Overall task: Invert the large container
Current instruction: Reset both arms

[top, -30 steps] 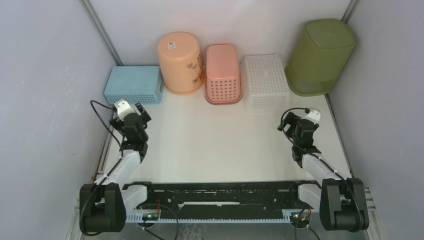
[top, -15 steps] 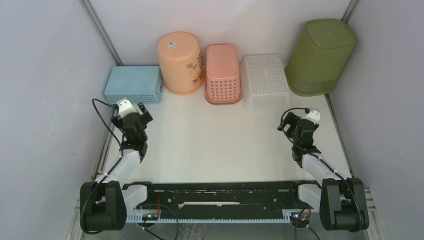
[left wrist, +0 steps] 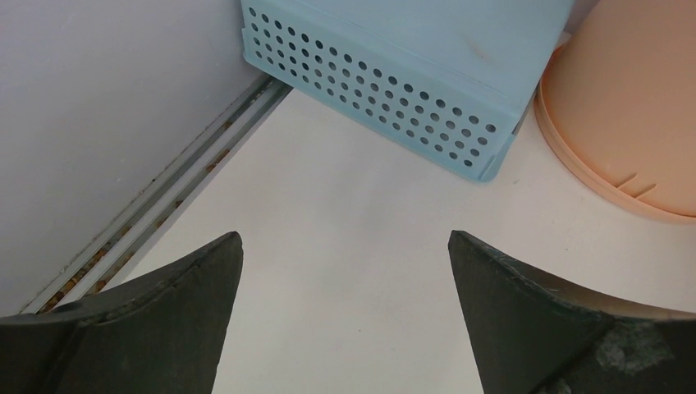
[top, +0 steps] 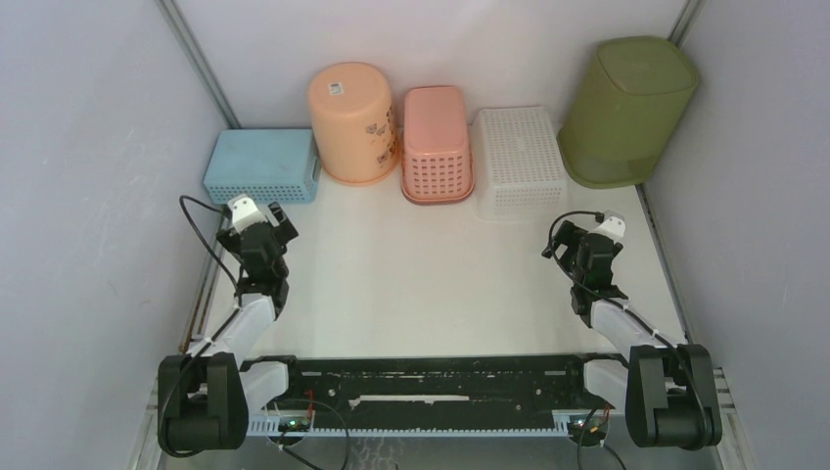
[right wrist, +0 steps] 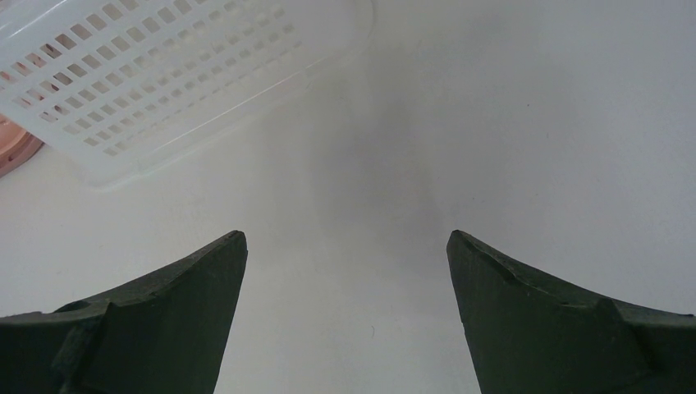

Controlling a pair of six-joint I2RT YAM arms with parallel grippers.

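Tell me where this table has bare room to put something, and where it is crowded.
Bare: the table's middle, between left arm and right arm, in front of the containers. Crowded: the back edge, where blue basket, peach bucket, pink basket, white basket and green bin stand close together.

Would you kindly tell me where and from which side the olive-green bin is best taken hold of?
The olive-green bin stands closed end up in the far right corner, walls close behind and right; its smooth body looks too broad to span. Likely grip the thin flared rim at its foot, from the near-left side, with the open right gripper.
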